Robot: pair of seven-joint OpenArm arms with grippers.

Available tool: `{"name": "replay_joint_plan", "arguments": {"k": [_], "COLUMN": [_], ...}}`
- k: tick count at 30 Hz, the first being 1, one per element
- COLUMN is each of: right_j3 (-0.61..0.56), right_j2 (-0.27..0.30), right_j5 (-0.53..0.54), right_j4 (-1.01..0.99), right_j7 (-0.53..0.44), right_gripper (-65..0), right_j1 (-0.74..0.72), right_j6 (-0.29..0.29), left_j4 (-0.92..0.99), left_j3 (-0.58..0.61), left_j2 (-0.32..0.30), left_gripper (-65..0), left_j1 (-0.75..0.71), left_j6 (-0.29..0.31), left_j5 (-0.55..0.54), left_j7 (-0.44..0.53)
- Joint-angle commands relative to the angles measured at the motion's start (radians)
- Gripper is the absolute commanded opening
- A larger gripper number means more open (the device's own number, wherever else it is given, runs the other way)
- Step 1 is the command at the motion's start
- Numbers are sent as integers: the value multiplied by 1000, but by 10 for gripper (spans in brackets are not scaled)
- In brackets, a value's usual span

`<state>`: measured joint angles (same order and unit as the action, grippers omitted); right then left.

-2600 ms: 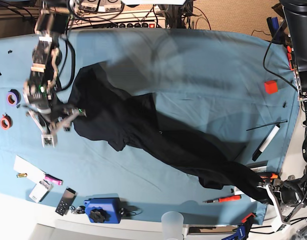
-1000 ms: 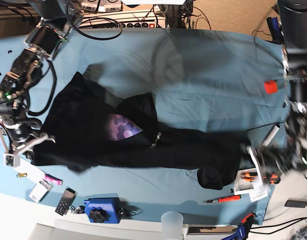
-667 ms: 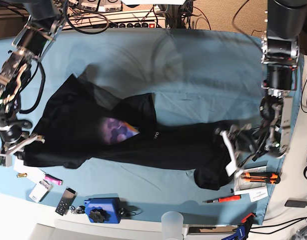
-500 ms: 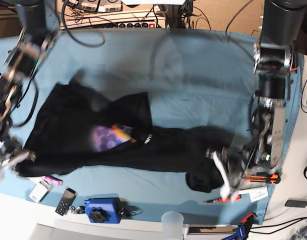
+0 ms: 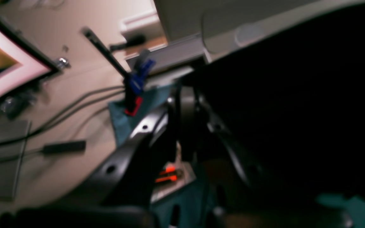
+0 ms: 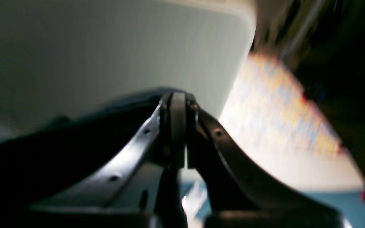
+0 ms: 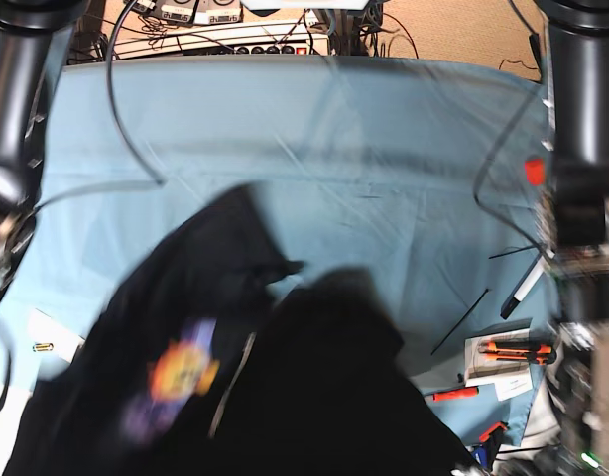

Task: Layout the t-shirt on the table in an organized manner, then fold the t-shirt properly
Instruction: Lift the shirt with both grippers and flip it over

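The work looks to be at the laying-out step: the t-shirt (image 7: pixel 235 387) is lifted and swung toward the desk's near edge, blurred, its orange and purple print (image 7: pixel 176 382) facing up near the near left corner, with none of it yet flat. Going left to right in the base view, the arm carrying the right hand (image 6: pixel 177 133) rises along the left edge of the desk (image 7: pixel 384 149); its own camera shows that hand clenched, with black cloth beside it, though whether cloth sits between the tips cannot be told. On the right edge the other arm hangs down near the orange tools (image 7: pixel 513 349), and the left hand (image 5: pixel 182 126) is clenched too, dark fabric filling the view beside it. The next move probably calls for lowering the shirt and drawing it taut so it spreads flat.
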<state>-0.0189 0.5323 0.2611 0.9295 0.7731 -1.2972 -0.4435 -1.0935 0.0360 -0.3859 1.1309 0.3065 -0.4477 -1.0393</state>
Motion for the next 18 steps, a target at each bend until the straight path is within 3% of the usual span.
{"name": "replay_joint_plan", "arguments": {"k": [1,8,12,18], "right_j3": [-2,1,1,1], "right_j2": [8,34,63,73], "right_j5": [-6,132,280,491], "right_j4": [-2,0,0,0], "right_j7": [29,180,347,595], "right_gripper": [-650,-650,-650,-650], "right_j1": [-8,-8,-8,-8], "right_j6": [6,6,-3,-70], "left_j4": [-12,-13,-13,-18], "left_j3": [-6,-6,-6,-6], "left_j2": [-21,-100,-100,-106], "left_gripper": [-650,-650,-650,-650], "left_j1": [66,116,84,0], "left_j6": [-3,-2,9,35], "left_j5": [-25,-194,-237,-314], "left_j7": [-10,-148,-200,-255]}}
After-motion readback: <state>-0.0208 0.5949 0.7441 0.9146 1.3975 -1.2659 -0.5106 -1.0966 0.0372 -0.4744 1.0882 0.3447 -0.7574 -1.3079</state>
